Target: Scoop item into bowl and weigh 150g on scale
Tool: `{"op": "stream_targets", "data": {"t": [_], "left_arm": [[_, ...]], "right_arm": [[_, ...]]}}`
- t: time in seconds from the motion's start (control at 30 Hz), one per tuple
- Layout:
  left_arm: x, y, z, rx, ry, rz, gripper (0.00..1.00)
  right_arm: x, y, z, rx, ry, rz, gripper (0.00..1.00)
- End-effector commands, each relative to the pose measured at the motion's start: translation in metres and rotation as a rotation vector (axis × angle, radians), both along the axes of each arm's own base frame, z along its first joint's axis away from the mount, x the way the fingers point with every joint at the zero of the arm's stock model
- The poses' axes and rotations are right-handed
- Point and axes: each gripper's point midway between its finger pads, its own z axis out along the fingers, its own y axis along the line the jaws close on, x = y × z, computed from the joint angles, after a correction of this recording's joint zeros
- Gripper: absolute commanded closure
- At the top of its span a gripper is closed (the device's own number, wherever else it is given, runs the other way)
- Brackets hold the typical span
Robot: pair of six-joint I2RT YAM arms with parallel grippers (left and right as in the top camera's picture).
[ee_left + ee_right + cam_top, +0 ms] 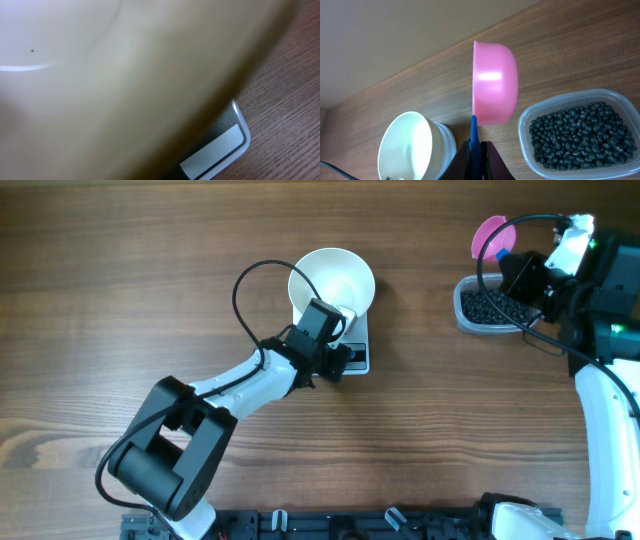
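Bowl (325,275) sits on the scale (360,340), pushed toward its far end, display end left showing; no beans in it, only one dark speck. Left gripper (338,315) is closed at the scale's display end, short of the bowl; you cannot tell from here whether it touches the scale or only rests by it. Risk: any load from that arm on bowl or scale would falsify your reading, and a tug could slide the bowl off. Right gripper (476,150) is clamped on the blue handle of the pink scoop (492,82), which is held on edge beside the tub (570,96) of beans (577,132). Loaded at that angle, it would spill. Tub and bowl are well apart, so expect drops over the open table (120,290); round beans will likely roll on smooth brown wood. The left arm's cable (245,290) loops near the bowl and could snag it. Beyond the table edge: a plain pale wall (380,35).
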Motion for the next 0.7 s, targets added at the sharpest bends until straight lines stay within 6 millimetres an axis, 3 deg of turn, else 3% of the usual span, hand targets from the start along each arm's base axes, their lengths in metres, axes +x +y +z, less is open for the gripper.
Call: {"op": "stream_targets", "data": {"t": [0.0, 0.13, 0.37, 0.57, 0.67], "left_arm": [[-0.010, 0.009, -0.029, 0.071, 0.051, -0.017, 0.96], [-0.010, 0.013, -0.037, 0.092, 0.066, 0.015, 0.96], [-0.009, 0.012, -0.032, 0.084, 0.058, 0.015, 0.96], [-0.012, 0.007, 0.022, 0.007, 0.006, -0.004, 0.96], [-0.014, 0.008, 0.059, -0.032, -0.052, -0.003, 0.96]], "right_arm": [[0.000, -0.004, 0.012, -0.028, -0.031, -0.006, 0.96], [0.000, -0.004, 0.012, -0.028, -0.031, -0.006, 0.96], [0.001, -0.004, 0.013, -0.029, -0.034, -0.006, 0.96], [0.001, -0.004, 0.013, -0.029, -0.037, -0.007, 0.96], [0.001, -0.004, 0.014, -0.030, -0.040, -0.006, 0.96]]}}
